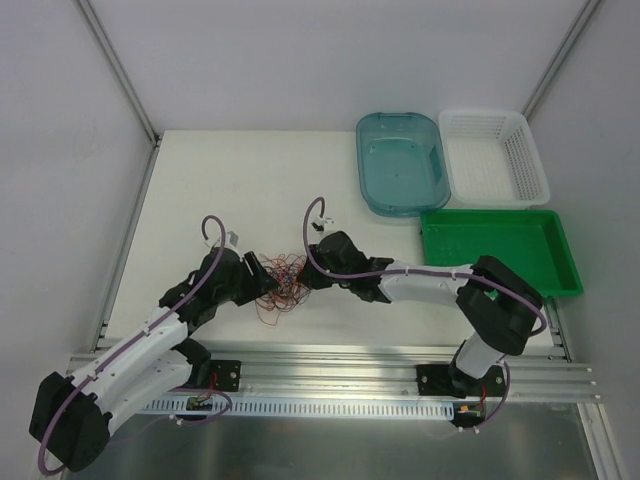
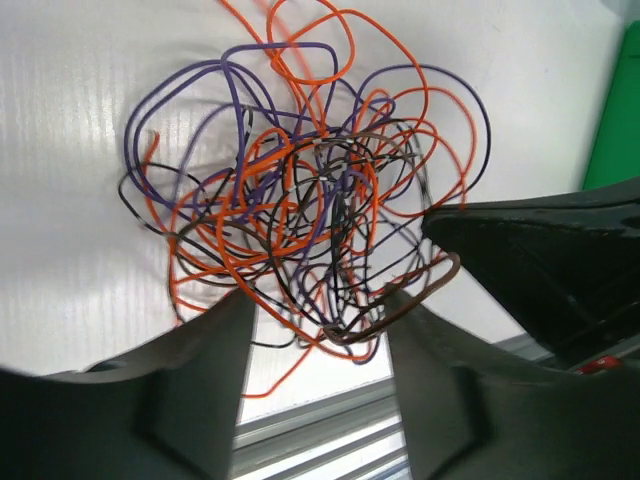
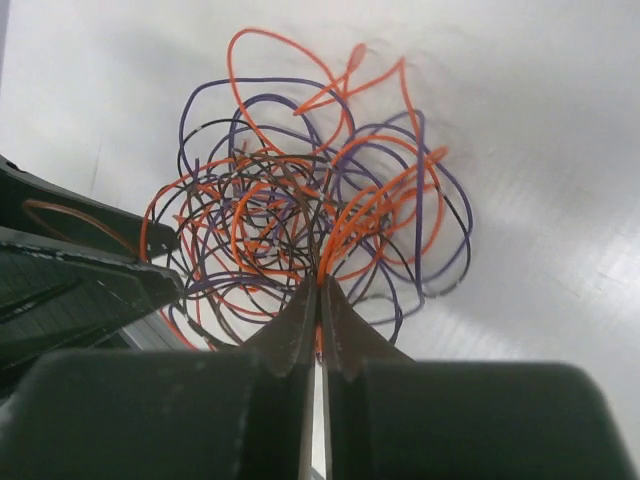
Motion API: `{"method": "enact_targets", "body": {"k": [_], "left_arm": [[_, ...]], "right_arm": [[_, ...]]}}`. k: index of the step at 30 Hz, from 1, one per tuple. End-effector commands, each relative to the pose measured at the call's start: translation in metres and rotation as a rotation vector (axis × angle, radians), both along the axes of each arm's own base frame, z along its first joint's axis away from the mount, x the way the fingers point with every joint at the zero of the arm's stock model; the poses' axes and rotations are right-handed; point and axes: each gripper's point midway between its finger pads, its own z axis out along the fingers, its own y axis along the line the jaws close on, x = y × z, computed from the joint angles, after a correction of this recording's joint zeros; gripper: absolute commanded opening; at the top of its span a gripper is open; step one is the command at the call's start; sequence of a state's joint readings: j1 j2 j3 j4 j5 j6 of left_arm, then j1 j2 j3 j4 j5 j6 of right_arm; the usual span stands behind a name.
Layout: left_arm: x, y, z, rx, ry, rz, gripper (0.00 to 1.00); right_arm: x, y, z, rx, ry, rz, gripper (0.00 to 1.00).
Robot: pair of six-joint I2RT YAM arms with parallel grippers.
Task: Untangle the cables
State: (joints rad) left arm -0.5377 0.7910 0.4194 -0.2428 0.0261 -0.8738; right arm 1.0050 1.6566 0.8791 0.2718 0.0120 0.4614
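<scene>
Cables [image 1: 283,283] lie in a messy ball on the white table [image 1: 200,200], just below the middle of the top view. The left arm [image 1: 140,350] comes up from the lower left corner, and the right arm [image 1: 430,283] bends in from the lower right. In the upper right of the frame sit a green tray [image 1: 500,250], a blue tub [image 1: 400,160] and a white basket [image 1: 495,155] — all well apart from the ball. The left gripper [image 1: 258,275] is at the left side of the ball and the right gripper [image 1: 312,272] is at its right side. In the left wrist view the left fingers [image 2: 200,380] stand apart, with thin strands across the gap, and they squeeze nothing. In the right wrist view the right fingers [image 3: 285,340] are pressed tight together — they pinch a few orange wires of the cables at the tips. The wires are orange, purple and black, all looped through each other.
</scene>
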Motion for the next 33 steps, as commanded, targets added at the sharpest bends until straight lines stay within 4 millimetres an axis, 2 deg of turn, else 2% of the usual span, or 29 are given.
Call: {"method": "enact_targets", "body": {"k": [1,2,3,4,6,7,10,11,12,15,18,22,27,30,33], "left_arm": [[0.004,-0.003,0.016,-0.059,-0.067,0.02,0.59],[0.002,-0.005,0.021,-0.077,-0.075,0.009,0.64],[0.001,-0.007,0.033,-0.106,-0.102,0.005,0.73],[0.001,-0.008,0.039,-0.12,-0.115,0.002,0.76],[-0.002,-0.011,0.056,-0.161,-0.145,-0.012,0.82],[-0.003,-0.011,0.061,-0.17,-0.152,-0.014,0.83],[-0.005,-0.014,0.079,-0.209,-0.186,-0.028,0.84],[-0.006,-0.014,0.082,-0.213,-0.192,-0.034,0.85],[-0.006,-0.016,0.088,-0.222,-0.202,-0.049,0.85],[-0.009,-0.022,0.095,-0.237,-0.2,-0.084,0.84],[-0.012,-0.03,0.105,-0.265,-0.19,-0.132,0.84],[-0.016,-0.038,0.116,-0.252,-0.225,-0.23,0.84],[-0.021,-0.048,0.125,-0.256,-0.265,-0.333,0.82],[-0.028,-0.056,0.124,-0.283,-0.265,-0.405,0.82],[-0.033,-0.06,0.112,-0.276,-0.232,-0.45,0.82]], "right_arm": [[0.014,-0.016,0.055,-0.022,-0.146,-0.035,0.01],[0.013,-0.024,0.074,-0.02,-0.175,-0.045,0.01],[0.009,-0.035,0.079,-0.069,-0.187,-0.032,0.01],[0.008,-0.045,0.086,-0.098,-0.2,-0.037,0.01],[0.003,-0.057,0.125,-0.085,-0.274,-0.03,0.01],[0.003,-0.071,0.126,-0.143,-0.296,-0.034,0.01],[-0.002,-0.093,0.151,-0.171,-0.357,-0.033,0.01],[-0.003,-0.097,0.156,-0.178,-0.363,-0.028,0.01],[-0.007,-0.101,0.171,-0.156,-0.385,-0.025,0.01],[-0.011,-0.1,0.19,-0.129,-0.463,0.027,0.01],[-0.003,-0.111,0.177,-0.251,-0.472,0.024,0.01],[-0.008,-0.097,0.162,-0.234,-0.448,0.081,0.01],[-0.007,-0.09,0.155,-0.228,-0.441,0.092,0.01],[-0.007,-0.086,0.153,-0.216,-0.436,0.099,0.01],[-0.006,-0.083,0.145,-0.232,-0.422,0.108,0.01]]}}
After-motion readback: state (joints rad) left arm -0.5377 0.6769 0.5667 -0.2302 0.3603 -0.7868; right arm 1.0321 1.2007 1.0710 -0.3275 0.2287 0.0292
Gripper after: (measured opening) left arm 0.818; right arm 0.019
